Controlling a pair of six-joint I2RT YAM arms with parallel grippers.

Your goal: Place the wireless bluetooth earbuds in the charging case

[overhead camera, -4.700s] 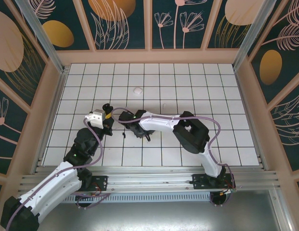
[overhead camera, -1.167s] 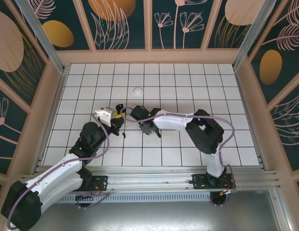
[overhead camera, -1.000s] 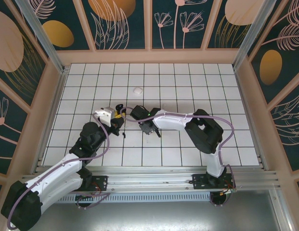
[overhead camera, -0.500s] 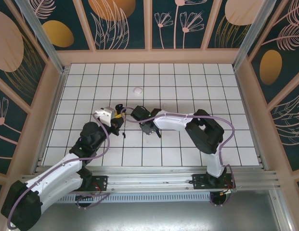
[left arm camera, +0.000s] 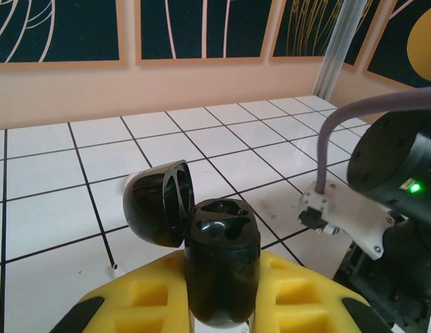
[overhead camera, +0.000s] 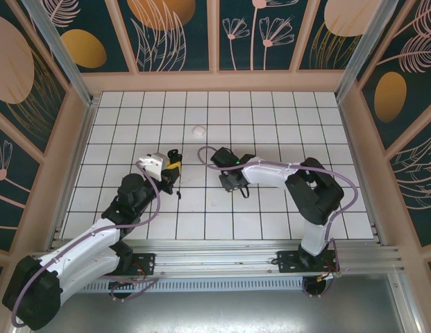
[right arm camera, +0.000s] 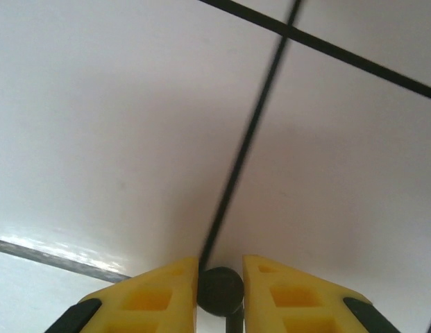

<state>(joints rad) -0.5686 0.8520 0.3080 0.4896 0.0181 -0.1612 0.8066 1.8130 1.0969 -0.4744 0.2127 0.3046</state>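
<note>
Black earbud (right arm camera: 221, 290), small and round, is pinched at the very tips of the right jaws. The gap is narrow and closed on it, pointing down close over a grout line of the tiled worktop (right arm camera: 132, 104). Tip grip makes sense: it leaves the bud's body free to seat in a well. From above, the right arm (overhead camera: 271, 170) sits right of the case and clearly apart, so the carry-over isn't done. Left jaws are clamped on the charging case (left arm camera: 221, 267), body upright, lid (left arm camera: 158, 208) swung open to its side, wells facing up – a fixture for a top-down drop. Can't tell if either well is filled. Risk: tiny bud, tight well, angle must match. Further out, a white rounded lump (overhead camera: 198, 130) lies alone on the tiles.
</note>
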